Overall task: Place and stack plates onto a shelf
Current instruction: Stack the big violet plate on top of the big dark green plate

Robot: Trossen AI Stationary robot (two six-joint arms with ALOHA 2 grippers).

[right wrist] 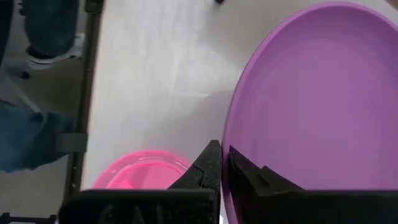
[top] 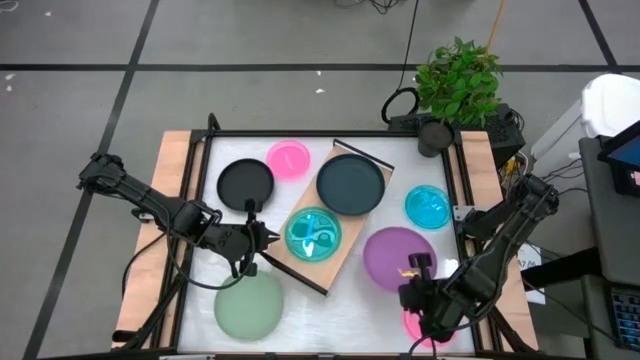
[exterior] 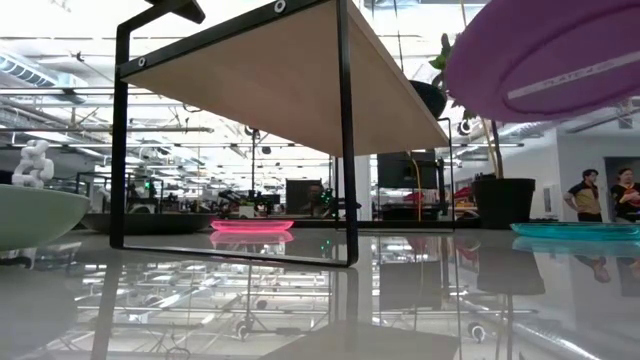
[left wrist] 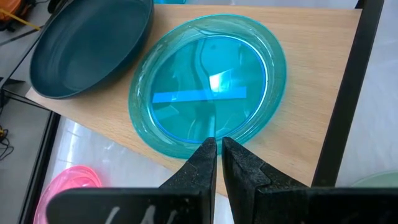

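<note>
On the left of the white table point(top: 200, 310), the left gripper point(top: 268, 237) sits just beside the edge of the wooden shelf point(top: 345, 250). Its two dark fingers point(left wrist: 205, 163) are pinched almost together with only a thin gap, and nothing is between them. Their tips sit right at the rim of a see-through cyan plate point(top: 313, 233), which lies flat on the near end of the shelf. Below this gripper, a pale green plate point(top: 249, 304) rests on the table. Above it, a black plate point(top: 245, 183) lies on the table, and a small pink plate point(top: 289, 158) lies just beside that one. A dark teal plate point(top: 351, 185) sits on the far end of the shelf, close to the cyan plate. In the low view the shelf point(exterior: 290, 80) is a light board on thin black legs, high above the shiny table. More to the right, a second cyan plate point(top: 428, 206) lies on the table, away from the shelf. The purple plate point(top: 392, 252) is near the right gripper point(top: 418, 268), which is clamped on its rim. In the low view the purple plate point(exterior: 545, 55) hangs in the air, tilted, off the table. Another small pink plate point(top: 412, 322) lies on the table under the right arm. A green potted plant point(top: 457, 85) stands behind the table's far right corner.
</note>
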